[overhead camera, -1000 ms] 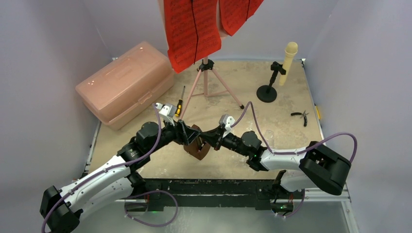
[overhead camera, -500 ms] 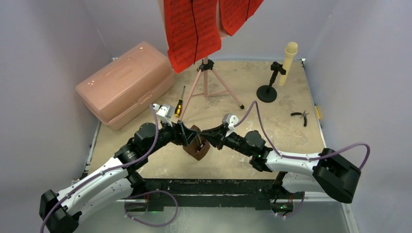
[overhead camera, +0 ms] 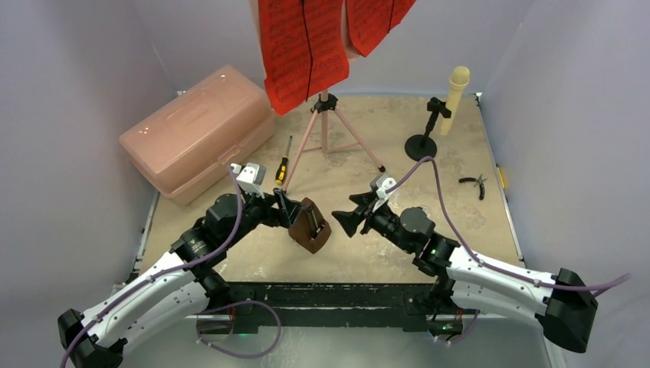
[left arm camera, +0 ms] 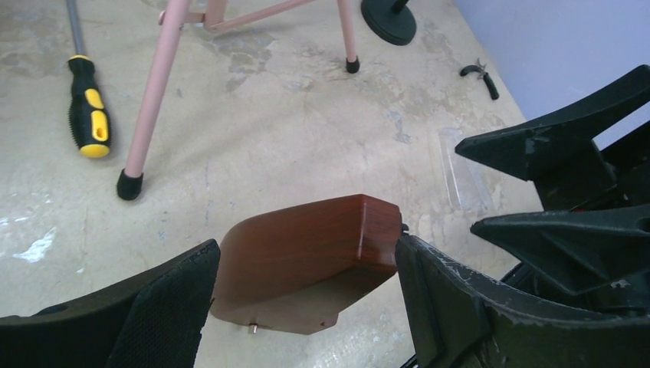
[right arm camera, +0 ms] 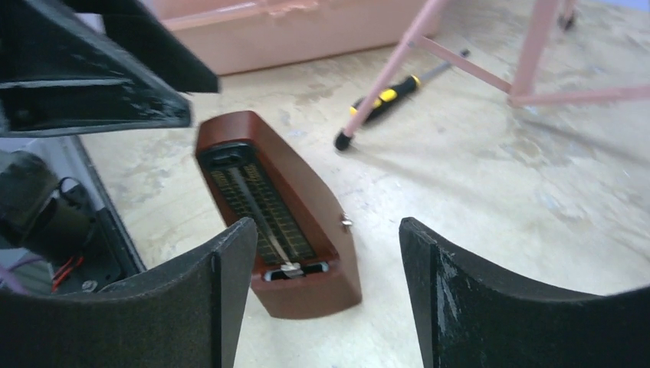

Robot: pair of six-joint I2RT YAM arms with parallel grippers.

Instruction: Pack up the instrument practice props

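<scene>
The brown pyramid metronome (overhead camera: 310,228) was seen tilted near the front middle of the table (overhead camera: 383,115). It was not held by the left gripper (left arm camera: 306,249), which was open beside it. It was judged rigid, fairly weighty, slippery where polished and delicate on its open front, so the flat sides were thought the safest hold. The right gripper (overhead camera: 343,222) was spread wide and empty, just beside it.

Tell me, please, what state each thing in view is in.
Metronome, tilted, not gripped, left end effector open beside it.
Right end effector, open, empty.
Pink box, lid shut.
Microphone, upright in its holder.
Music stand, standing, legs spread.
Sheet-music pages, hanging on stand.
Screwdriver, lying flat.
</scene>
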